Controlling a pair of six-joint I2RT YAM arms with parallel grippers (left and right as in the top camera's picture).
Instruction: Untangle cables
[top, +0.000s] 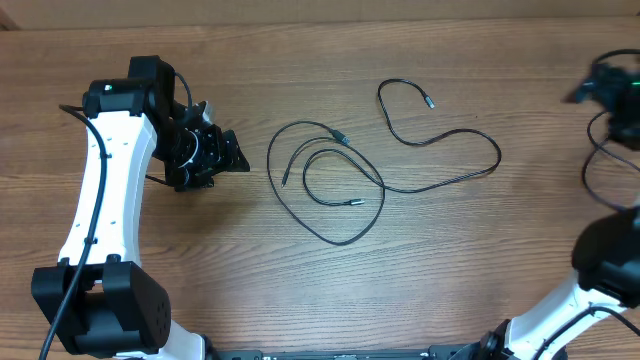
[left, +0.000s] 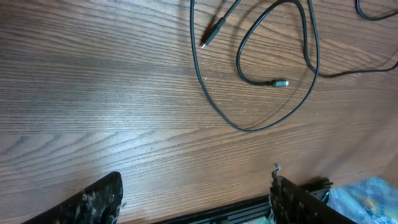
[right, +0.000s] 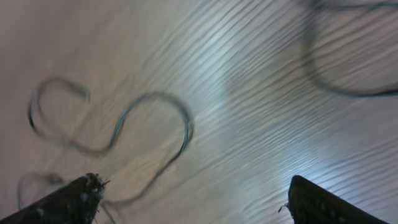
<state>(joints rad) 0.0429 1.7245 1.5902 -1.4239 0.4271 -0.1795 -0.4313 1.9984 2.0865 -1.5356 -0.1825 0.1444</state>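
Thin black cables (top: 345, 175) lie in loose overlapping loops at the table's middle. One long cord runs from a plug end (top: 430, 103) round to the right (top: 497, 152). A silver-tipped end (top: 355, 202) lies inside the left loops. My left gripper (top: 232, 152) is open and empty, left of the loops and apart from them. In the left wrist view (left: 196, 177) the jaws are wide apart, and the loops (left: 249, 127) and silver plug (left: 281, 82) lie ahead. My right gripper (top: 598, 85) is blurred at the far right. In its blurred wrist view (right: 193, 183) the jaws are open, and a curved cable (right: 149, 99) lies ahead.
The wooden table (top: 200, 260) carries both arms. The white left arm (top: 100, 190) stretches along the left side. The right arm's base (top: 610, 260) and its thicker black wiring (top: 590, 170) are at the right edge. A black rail (left: 249, 208) shows along the table's front edge.
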